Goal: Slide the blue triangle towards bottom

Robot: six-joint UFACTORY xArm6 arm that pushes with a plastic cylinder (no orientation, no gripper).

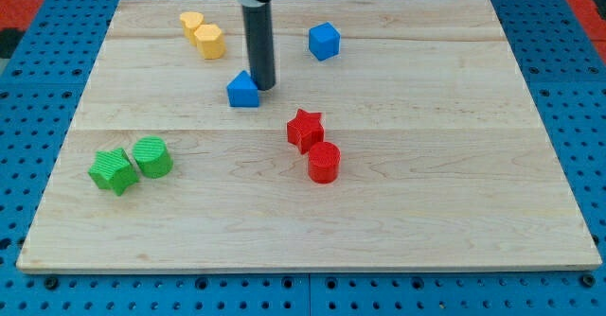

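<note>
While the rod stands upright, my tip [263, 87] touches the blue triangle's [242, 90] upper-right side, holding nothing.

Straight dark cylindrical rod [258, 42]

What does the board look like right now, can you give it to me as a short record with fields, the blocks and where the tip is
tip: my tip at the blue triangle's upper right edge
blue cube: top, right of rod
yellow blocks: two, touching, top left
red star: centre, red cylinder just below it
green star: left, beside green cylinder
</note>
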